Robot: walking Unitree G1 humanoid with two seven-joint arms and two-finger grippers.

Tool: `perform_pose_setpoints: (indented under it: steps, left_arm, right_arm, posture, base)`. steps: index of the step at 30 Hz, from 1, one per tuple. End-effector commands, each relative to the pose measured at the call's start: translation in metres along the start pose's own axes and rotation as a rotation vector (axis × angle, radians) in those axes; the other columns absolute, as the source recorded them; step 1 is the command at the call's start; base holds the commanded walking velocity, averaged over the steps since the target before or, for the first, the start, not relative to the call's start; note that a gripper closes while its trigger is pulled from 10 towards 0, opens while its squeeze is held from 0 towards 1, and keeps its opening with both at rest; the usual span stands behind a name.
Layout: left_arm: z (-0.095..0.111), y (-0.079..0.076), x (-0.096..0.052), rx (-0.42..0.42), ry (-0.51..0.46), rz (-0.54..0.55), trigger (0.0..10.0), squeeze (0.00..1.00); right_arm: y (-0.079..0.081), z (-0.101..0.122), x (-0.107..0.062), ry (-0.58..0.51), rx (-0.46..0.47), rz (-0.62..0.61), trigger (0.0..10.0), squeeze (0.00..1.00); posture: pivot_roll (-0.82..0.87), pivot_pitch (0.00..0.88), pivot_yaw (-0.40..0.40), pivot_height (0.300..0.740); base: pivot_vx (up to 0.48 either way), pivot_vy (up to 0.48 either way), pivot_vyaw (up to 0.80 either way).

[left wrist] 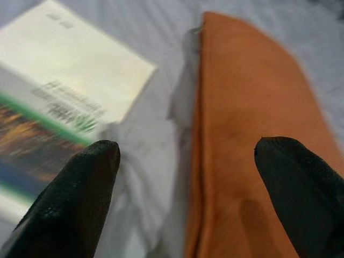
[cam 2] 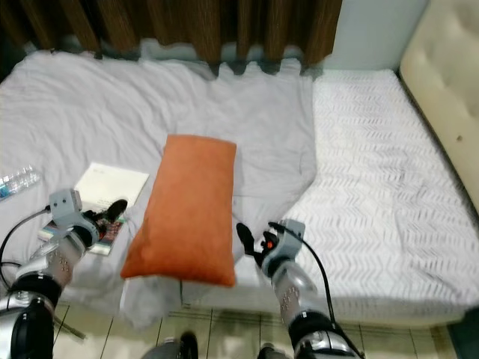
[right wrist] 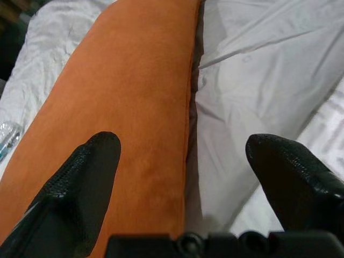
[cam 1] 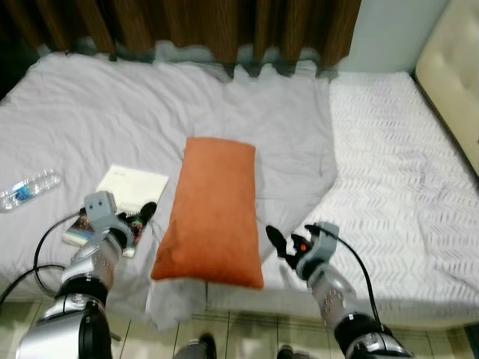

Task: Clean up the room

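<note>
An orange pillow lies lengthwise on the grey sheet, its near end at the bed's front edge. My left gripper hovers open just off the pillow's left side, over a white book. In the left wrist view its black fingers frame the pillow's edge and the book. My right gripper is open at the pillow's near right corner. Its fingers straddle the pillow's long edge and the sheet. Neither gripper holds anything.
A clear plastic bottle lies on the sheet at the far left. A patterned white mattress cover fills the right half of the bed. A cream padded headboard stands at the right. Brown curtains hang behind. Tiled floor runs below the bed's edge.
</note>
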State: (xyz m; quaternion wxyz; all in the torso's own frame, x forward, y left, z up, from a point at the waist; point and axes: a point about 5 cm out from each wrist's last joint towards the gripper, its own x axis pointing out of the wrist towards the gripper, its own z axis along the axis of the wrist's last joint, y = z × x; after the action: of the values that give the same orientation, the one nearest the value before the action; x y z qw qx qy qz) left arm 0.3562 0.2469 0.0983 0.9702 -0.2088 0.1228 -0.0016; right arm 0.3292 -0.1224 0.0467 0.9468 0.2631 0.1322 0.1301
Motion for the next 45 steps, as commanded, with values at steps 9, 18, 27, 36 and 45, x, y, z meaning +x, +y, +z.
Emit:
perform_pose_setpoints:
  steps: [9, 18, 27, 36, 45]
  left_arm:
    - [-0.022, -0.022, 0.005, -0.167, 0.041, -0.122, 10.0, 0.0]
    - [-0.041, -0.037, 0.007, -0.252, 0.091, -0.174, 10.0, 0.0]
    - [-0.054, -0.034, 0.004, -0.232, 0.166, -0.131, 10.0, 0.0]
    - [-0.061, -0.036, 0.002, -0.161, 0.226, -0.151, 0.0, 0.0]
    - [-0.07, -0.043, 0.001, -0.088, 0.251, -0.196, 0.0, 0.0]
  right_arm:
    - [0.029, 0.001, 0.016, -0.037, 0.078, 0.047, 10.0, 0.0]
    - [0.058, -0.024, 0.016, 0.062, 0.001, 0.199, 10.0, 0.0]
    - [0.073, -0.067, 0.004, 0.249, -0.13, 0.288, 10.0, 0.0]
    - [0.082, -0.087, -0.001, 0.3, -0.131, 0.259, 0.0, 0.0]
    - [0.075, -0.085, 0.0, 0.29, 0.047, 0.174, 0.0, 0.0]
  posture:
    - [-0.01, 0.507, 0.018, 0.74]
    - [-0.03, 0.514, 0.02, 0.74]
    - [-0.03, 0.517, 0.028, 0.74]
    - [0.0, 0.519, 0.045, 0.74]
    - [0.01, 0.504, 0.055, 0.74]
  base:
    - [0.0, 0.0, 0.0]
    - [0.0, 0.0, 0.0]
    - [0.0, 0.0, 0.0]
    - [0.0, 0.0, 0.0]
    - [0.0, 0.0, 0.0]
